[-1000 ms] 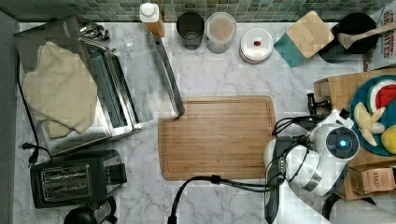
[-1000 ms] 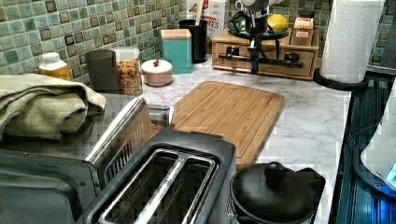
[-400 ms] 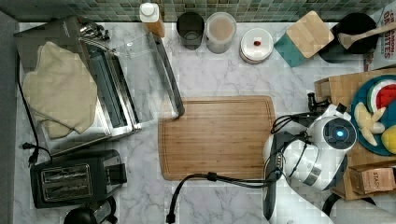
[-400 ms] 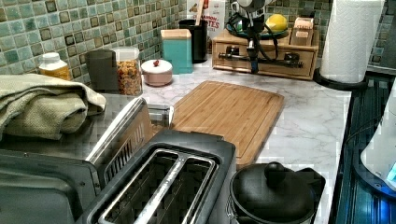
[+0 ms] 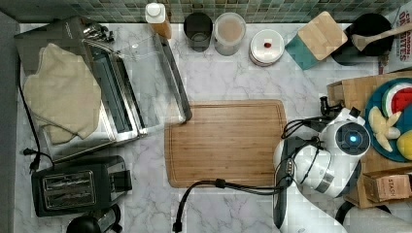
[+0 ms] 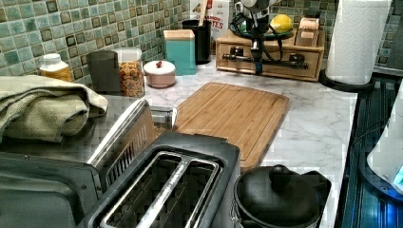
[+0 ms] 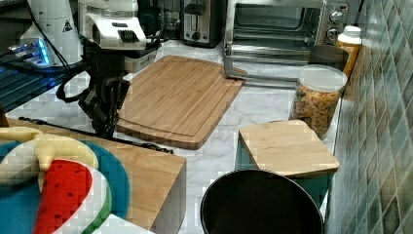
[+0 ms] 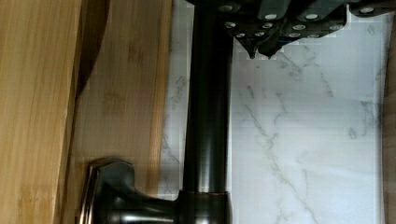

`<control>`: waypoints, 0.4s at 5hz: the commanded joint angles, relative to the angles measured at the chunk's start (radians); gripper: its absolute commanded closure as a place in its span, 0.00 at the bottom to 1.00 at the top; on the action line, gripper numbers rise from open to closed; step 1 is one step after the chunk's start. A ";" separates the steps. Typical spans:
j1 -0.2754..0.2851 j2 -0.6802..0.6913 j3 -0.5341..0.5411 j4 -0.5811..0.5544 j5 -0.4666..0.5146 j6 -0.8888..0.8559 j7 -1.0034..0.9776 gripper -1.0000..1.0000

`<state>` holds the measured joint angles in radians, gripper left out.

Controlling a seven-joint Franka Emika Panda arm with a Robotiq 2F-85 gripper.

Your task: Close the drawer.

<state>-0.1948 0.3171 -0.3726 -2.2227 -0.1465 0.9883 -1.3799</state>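
The fingertips (image 8: 252, 44) sit drawn close together with nothing between them. They hang just off the dark bar handle (image 8: 208, 116), on its marble side, beside it rather than around it. The gripper (image 8: 262, 46) points down at the front of the wooden box (image 6: 271, 76), and the left view shows it standing right against that front (image 6: 257, 52).

The drawer (image 8: 126, 107) is the wood-faced one set into the front of the box, directly under the fruit plate (image 5: 374, 102) that rests on the box top. The handle runs across the drawer's face (image 6: 285, 61).

Compared with a second ago, the top view shows the wrist shifted slightly along the box front, toward the tiled wall and away from the plate. Most of that shift came early, and it has barely moved in the last instant. The drawer face looks the same against the box throughout. The pictures do not show clearly whether it sits flush or slightly out.

Judging from this, the arm has been lining up on the handle rather than pushing. The closing push into the box probably remains to be done. With the fingers together beside the bar, a press on it looks likelier than a grasp. The cutting board (image 5: 226, 143) lies on the counter in front of the box, clear of the gripper.
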 commanded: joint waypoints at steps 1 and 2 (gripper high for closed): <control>-0.097 0.001 -0.125 0.300 -0.036 0.105 0.003 1.00; -0.096 0.001 -0.126 0.300 -0.035 0.105 0.003 1.00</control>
<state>-0.1901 0.3245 -0.3730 -2.2168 -0.1495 0.9883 -1.3799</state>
